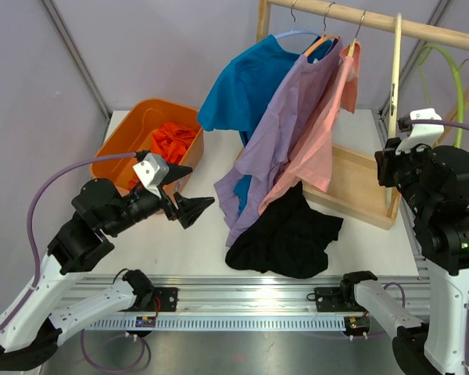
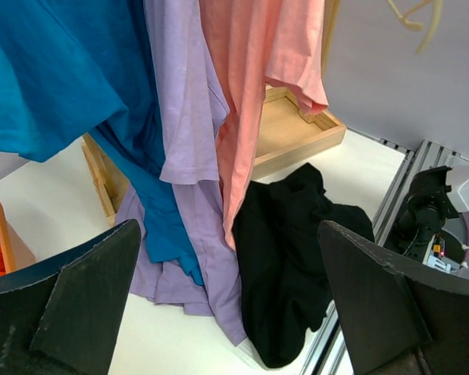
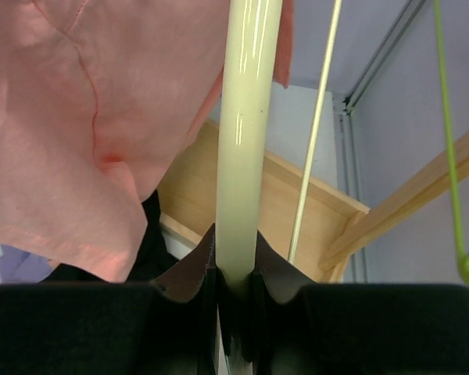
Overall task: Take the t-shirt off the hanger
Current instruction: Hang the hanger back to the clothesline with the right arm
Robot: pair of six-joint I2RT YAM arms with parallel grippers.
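Fingers (image 3: 189,275) of the right gripper (image 3: 236,277) pinch a pale cream plastic hanger (image 1: 396,94), apparently bare, at the right. Crumpled black t-shirt (image 1: 285,238) lies near centre on the white table (image 1: 180,250), seemingly free. Left gripper (image 1: 202,186) gapes empty at its left. Hanger probably wants hanging back on the wooden rod.

Robot lab cell — I am bolted to an aluminium rail (image 1: 242,301), with grey partition panels (image 1: 164,47) around the white table (image 1: 195,254).
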